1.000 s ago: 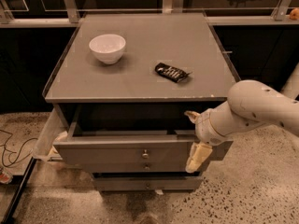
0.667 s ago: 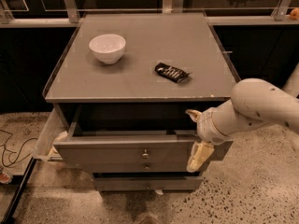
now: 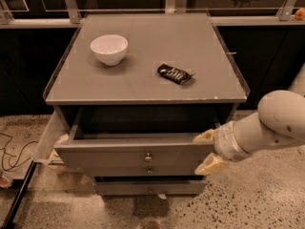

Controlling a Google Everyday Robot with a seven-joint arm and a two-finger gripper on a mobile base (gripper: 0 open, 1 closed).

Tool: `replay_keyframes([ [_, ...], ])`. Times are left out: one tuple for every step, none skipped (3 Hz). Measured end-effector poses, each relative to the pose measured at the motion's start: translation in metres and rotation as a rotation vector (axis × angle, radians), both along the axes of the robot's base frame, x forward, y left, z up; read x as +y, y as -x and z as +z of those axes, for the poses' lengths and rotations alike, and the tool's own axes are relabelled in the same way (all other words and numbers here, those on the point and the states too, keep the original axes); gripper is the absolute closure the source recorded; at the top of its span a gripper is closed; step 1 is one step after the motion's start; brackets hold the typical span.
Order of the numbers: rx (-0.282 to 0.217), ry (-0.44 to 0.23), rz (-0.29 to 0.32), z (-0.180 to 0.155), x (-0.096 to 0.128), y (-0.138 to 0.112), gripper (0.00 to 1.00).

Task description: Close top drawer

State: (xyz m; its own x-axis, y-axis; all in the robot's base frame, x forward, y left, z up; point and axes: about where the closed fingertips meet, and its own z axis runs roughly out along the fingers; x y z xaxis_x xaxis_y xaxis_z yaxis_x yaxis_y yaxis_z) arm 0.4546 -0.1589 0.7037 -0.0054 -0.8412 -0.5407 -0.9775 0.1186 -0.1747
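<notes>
Speckled stone floor [image 3: 257, 204] and dark panelling surround a grey square-topped cabinet [image 3: 143, 87], which we view from the front and above. We begin at the cream two-finger gripper [image 3: 208, 150], carried on a pale rounded arm [image 3: 271, 128] that enters from the right of the view. Its fingers stand well spread, one above the other, and hold nothing. The upper fingertip sits at the top edge of the drawer front's right end and the lower fingertip near the bottom edge. We cannot tell whether either tip presses on the wood.

Leftward from the gripper runs the wide, shallow grey wooden top drawer [image 3: 105, 155]. It is pulled out of the cabinet, with its plain grey inside exposed and its small metal knob [image 3: 147, 156] at the centre of the panel. The panel's long axis lies across the view, so the gripper stands at one end of it, well to the right of the knob. We judge that closing calls for a push at right angles to that axis, away from us into the cabinet. Such an off-centre push could skew the drawer.

Beneath, a lower grey drawer front [image 3: 124, 187] sits further in. On top rest a white ceramic bowl [image 3: 109, 48] and a dark foil snack packet [image 3: 175, 74], well apart.
</notes>
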Motion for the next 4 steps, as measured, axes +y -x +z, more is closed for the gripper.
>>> replay_keyframes([
  [0.045, -0.004, -0.001, -0.025, -0.005, 0.013, 0.64],
  [0.048, -0.004, -0.001, -0.027, -0.004, 0.013, 0.87],
  [0.052, 0.015, 0.011, -0.034, 0.002, 0.001, 1.0],
  [0.104, 0.044, 0.006, -0.069, 0.005, -0.021, 1.0],
])
